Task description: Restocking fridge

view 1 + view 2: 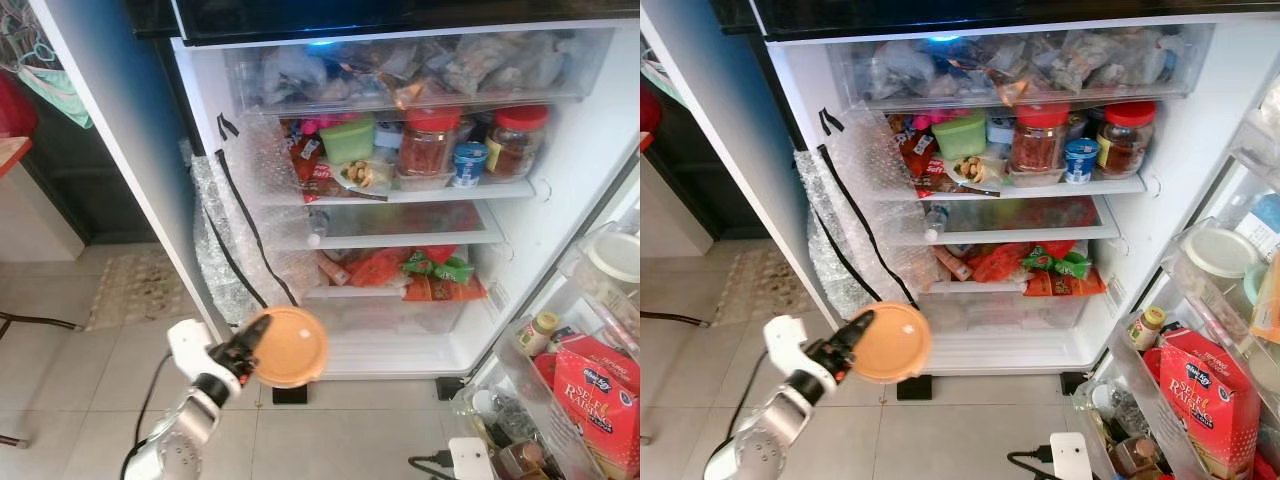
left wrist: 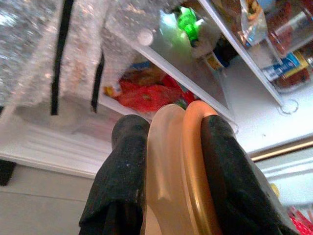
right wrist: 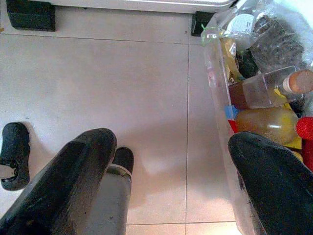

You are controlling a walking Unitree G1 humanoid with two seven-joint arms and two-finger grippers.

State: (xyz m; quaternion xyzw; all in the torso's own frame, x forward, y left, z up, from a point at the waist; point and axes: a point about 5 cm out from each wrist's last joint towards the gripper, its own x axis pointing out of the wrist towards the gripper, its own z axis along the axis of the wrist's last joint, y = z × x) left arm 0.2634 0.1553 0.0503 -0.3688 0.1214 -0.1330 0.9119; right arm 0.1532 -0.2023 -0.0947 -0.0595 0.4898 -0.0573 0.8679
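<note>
My left gripper (image 1: 243,352) is shut on a flat round orange container (image 1: 290,347), held on edge in front of the open fridge's low left corner. In the left wrist view its two black fingers (image 2: 122,171) pinch the orange lid and the paler tub (image 2: 182,166) between them. Beyond it lie the fridge's white bottom shelf (image 1: 400,350), a shelf of red and green packets (image 1: 400,272) and a glass shelf (image 1: 400,226). My right gripper (image 3: 173,147) hangs open over the tiled floor beside the door's lowest bin (image 3: 264,98).
The upper shelf holds two red-lidded jars (image 1: 430,140), a green tub (image 1: 348,138) and a blue cup (image 1: 468,163). Bubble wrap (image 1: 225,230) hangs at the fridge's left edge. The open door at right carries a flour box (image 1: 598,395) and bottles. A white block (image 1: 470,458) of my right arm is above the floor.
</note>
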